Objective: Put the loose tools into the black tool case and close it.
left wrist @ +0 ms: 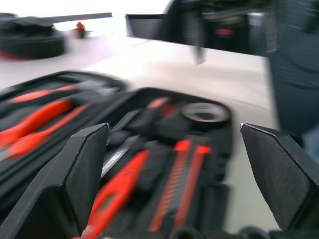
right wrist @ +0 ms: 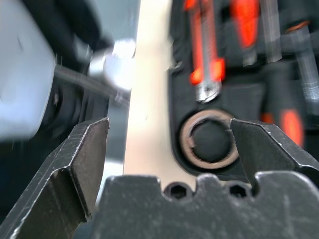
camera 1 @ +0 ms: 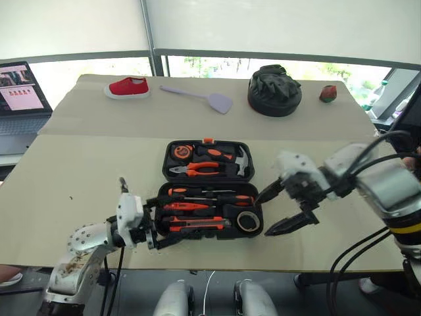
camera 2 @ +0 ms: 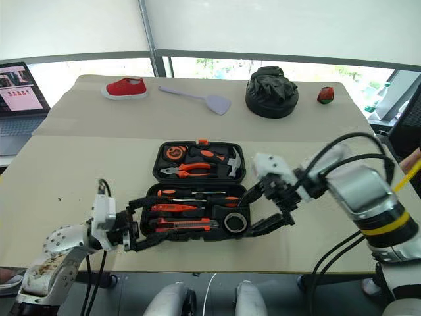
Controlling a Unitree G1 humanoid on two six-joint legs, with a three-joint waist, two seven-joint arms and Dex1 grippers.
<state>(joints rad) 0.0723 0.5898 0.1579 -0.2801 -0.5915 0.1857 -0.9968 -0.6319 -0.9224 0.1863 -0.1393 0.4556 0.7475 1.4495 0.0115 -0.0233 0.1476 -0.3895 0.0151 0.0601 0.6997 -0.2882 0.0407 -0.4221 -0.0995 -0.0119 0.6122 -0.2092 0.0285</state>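
The black tool case [camera 1: 164, 161] lies open mid-table. Its near half holds a black-and-orange screwdriver [camera 1: 197, 192], a slim all-orange screwdriver [camera 1: 187, 206], a utility knife [camera 1: 197, 224] and a dark tape roll [camera 1: 248, 221] in their recesses. The far half holds pliers, a hammer and a tape measure. My left gripper [camera 1: 176, 217] is open at the case's near-left corner, its fingers spread around that corner. My right gripper [camera 1: 263, 216] is open just right of the case beside the tape roll [right wrist: 210, 140], with nothing between its fingers.
Along the table's far side lie a red shoe [camera 1: 127, 87], a grey spatula [camera 1: 200, 97], a round black-green bundle [camera 1: 274, 90] and a small red object [camera 1: 328, 93]. A laptop [camera 1: 20, 92] sits off the far-left corner. The table's front edge runs just below the case.
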